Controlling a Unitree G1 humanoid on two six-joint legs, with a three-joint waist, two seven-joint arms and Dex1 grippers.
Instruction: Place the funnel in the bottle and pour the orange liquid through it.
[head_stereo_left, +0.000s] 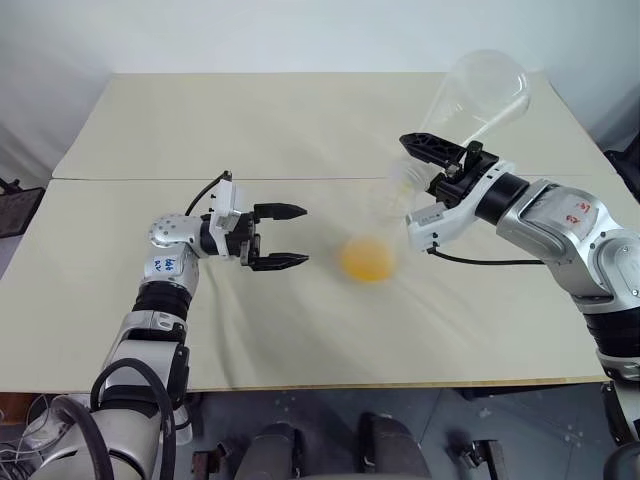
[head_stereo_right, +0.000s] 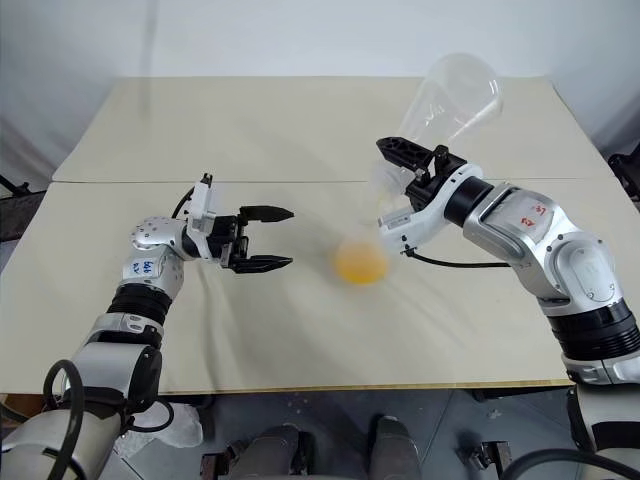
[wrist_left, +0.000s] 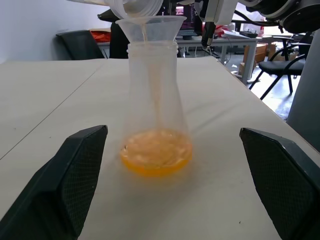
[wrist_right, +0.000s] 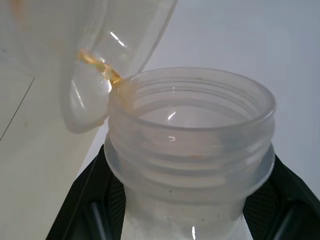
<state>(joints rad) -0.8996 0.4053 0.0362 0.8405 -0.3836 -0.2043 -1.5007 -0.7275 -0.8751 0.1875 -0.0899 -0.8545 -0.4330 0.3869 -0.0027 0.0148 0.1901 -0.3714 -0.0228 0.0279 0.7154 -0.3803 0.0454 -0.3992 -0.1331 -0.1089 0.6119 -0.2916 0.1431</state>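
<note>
**Pour under way: tipped flask mouth stood directly over the funnel**

The bottle (wrist_left: 154, 107) stood upright on the counter (head_stereo_left: 300, 130), between the two arms, with the funnel (wrist_left: 149, 30) seated in its neck. The orange liquid (head_stereo_left: 367, 259) lay as a shallow pool in its base, and a thin stream ran down through the stem.

The right claw (head_stereo_left: 432, 170) was clamped on the neck of a second clear flask (head_stereo_left: 478, 92), tilted with its base raised and away from the robot and its mouth low, at the funnel's rim. That flask's long axis sloped down toward the funnel; the wrist view showed a last orange trickle (wrist_right: 100, 65) at its lip. Judged nearly emptied.

The left claw (head_stereo_left: 280, 238) was spread wide and empty, pointing level at the bottle from the robot's left, near it but not touching.

The controlling relation was mouth over funnel: any sideways drift of the right arm would probably send the trickle onto the counter.
</note>
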